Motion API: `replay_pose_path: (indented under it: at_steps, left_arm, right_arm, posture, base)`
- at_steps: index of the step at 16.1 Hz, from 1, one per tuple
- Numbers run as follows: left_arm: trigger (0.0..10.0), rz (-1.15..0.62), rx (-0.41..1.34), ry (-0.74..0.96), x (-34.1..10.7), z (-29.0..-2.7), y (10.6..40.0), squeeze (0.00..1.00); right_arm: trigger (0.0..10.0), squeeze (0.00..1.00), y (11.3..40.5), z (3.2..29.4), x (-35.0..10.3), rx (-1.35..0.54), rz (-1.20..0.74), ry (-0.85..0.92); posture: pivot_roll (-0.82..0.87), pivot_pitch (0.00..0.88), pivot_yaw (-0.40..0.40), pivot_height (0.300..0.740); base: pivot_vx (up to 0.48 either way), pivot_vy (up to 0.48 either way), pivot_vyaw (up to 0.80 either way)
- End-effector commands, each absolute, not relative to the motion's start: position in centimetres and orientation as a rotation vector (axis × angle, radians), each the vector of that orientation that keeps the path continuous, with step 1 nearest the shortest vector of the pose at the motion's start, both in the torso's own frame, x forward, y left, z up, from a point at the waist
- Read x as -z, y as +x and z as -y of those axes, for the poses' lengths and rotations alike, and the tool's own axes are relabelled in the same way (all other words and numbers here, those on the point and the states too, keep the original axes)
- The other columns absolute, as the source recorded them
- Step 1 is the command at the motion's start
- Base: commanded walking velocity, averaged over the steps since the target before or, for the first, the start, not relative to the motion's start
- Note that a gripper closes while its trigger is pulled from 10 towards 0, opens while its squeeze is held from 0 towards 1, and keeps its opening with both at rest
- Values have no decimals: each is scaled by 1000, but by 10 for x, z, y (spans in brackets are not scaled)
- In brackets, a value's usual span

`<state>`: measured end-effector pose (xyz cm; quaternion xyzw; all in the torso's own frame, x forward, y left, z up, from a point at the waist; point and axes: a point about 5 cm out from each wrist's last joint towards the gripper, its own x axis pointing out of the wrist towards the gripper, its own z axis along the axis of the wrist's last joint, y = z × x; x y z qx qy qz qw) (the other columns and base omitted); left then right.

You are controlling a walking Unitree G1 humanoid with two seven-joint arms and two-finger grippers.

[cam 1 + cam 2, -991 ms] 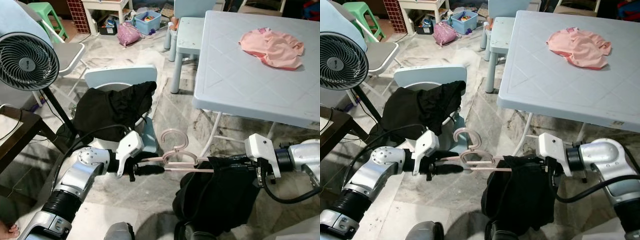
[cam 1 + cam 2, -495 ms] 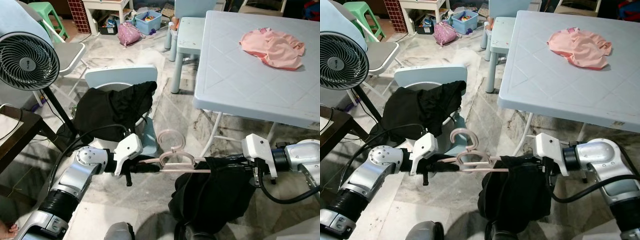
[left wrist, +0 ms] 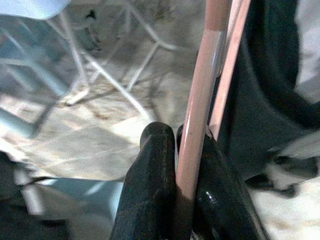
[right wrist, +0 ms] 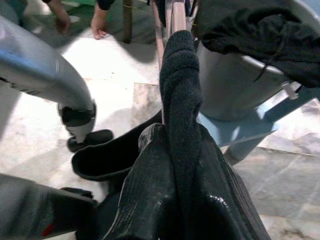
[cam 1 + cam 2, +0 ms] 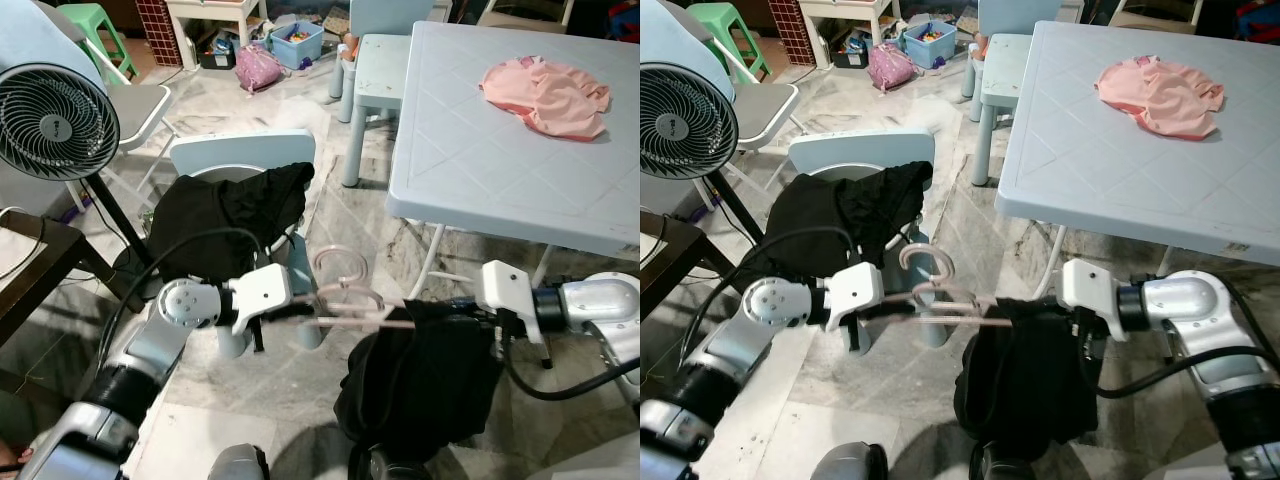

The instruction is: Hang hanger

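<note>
My left end effector (image 3: 185,165) is clamped on one end of the pink hanger (image 5: 345,298), which I hold level above the floor in front of me. My right end effector (image 4: 172,150) is pinched on the black garment (image 5: 420,380) draped over the hanger's other end. Behind the hanger stands a pale blue chair (image 5: 240,155) with dark clothes on it; the grey table (image 5: 480,150) beside it carries a pink cloth (image 5: 545,95).

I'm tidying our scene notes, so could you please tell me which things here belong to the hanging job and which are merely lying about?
Job:
- pink hanger, held by the left gripper
- black garment, pinched by the right gripper

Lying about:
- pink cloth on the grey table
- fan
- black clothes on the chair
</note>
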<state>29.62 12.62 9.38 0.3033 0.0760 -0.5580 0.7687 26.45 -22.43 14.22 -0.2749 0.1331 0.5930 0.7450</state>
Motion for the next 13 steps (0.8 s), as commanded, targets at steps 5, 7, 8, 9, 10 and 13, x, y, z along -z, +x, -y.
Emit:
replay_pose_path:
  at_steps: [5, 7, 8, 9, 10, 13]
  left_arm:
    - [0, -6, 990, 814, -114, -133, 322, 0]
    - [0, 32, 890, 839, -118, -139, 331, 0]
    - [0, 19, 890, 783, -115, -139, 330, 0]
    - [0, 8, 898, 760, -114, -139, 329, 0]
    - [0, -5, 915, 725, -112, -138, 327, 0]
    - [0, -39, 940, 650, -104, -135, 324, 0]
  right_arm:
    - [10000, 0, 282, 217, -149, -1217, -188, -703]
    - [10000, 0, 286, 218, -148, -1188, -171, -725]
    - [10000, 0, 286, 218, -146, -1186, -172, -736]
    - [10000, 0, 287, 218, -146, -1185, -171, -737]
    - [10000, 0, 287, 218, -146, -1182, -169, -738]
    - [10000, 0, 289, 217, -146, -1173, -153, -746]
  posture:
    - [-57, 89, -14, 740]
    - [-58, 88, -18, 740]
    - [-58, 88, -18, 740]
    - [-58, 90, -19, 740]
    - [-59, 90, -19, 740]
    - [-61, 90, -19, 740]
  base:
    - [0, 0, 0]
    - [0, 0, 0]
    - [0, 0, 0]
    - [0, 0, 0]
    - [0, 0, 0]
    - [0, 0, 0]
